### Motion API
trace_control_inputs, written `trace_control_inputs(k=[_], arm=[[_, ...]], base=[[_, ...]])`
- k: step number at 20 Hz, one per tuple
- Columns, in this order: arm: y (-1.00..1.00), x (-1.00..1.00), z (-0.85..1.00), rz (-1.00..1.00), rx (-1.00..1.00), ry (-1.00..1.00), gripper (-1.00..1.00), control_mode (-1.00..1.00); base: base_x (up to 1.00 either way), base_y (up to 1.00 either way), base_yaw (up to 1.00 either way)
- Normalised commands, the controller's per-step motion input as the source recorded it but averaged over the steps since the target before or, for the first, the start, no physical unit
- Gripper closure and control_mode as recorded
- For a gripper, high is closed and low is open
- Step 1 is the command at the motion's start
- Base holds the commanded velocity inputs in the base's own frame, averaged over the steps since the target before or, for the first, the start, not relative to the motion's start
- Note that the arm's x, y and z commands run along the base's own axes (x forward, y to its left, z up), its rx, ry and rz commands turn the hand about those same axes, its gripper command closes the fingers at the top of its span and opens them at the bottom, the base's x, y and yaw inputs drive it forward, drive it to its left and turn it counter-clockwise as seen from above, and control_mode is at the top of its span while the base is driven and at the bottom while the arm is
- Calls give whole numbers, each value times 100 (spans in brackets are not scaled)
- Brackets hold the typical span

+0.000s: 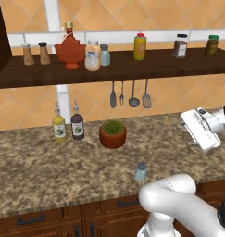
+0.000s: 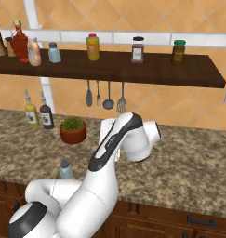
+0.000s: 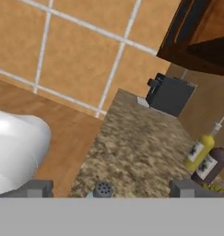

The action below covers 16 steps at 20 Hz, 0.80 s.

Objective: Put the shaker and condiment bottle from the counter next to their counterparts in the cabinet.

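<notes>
One shaker [image 3: 103, 189], blue-grey with a perforated grey cap, standing on the speckled counter [image 3: 136, 143] well away from the claw [image 3: 112, 189]; claw spread wide, holding nothing. Condiment bottle [image 1: 92, 56] on the cabinet [image 1: 132, 67], beside the maple-leaf bottle [image 1: 70, 49]

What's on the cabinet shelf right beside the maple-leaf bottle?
On the cabinet, the condiment bottle stands just right of the maple-leaf bottle, and a blue-grey shaker right of that. Whether they touch, or anything hides behind them, cannot be seen.
</notes>
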Motion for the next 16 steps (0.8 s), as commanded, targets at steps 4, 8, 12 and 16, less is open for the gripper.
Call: trace_control_inputs(k=[4,8,12,16], arm=[[-6,40,-99,-16,2,0,-100,-100],[-12,9,-94,-17,6,-1,-100,-100],[1,0,-34,-6,-1,2,-100,-100],[7,-1,-10,0,-11,8,-100,-100]], base=[[0,0,0],[0,0,0],[0,0,0],[0,0,0]])
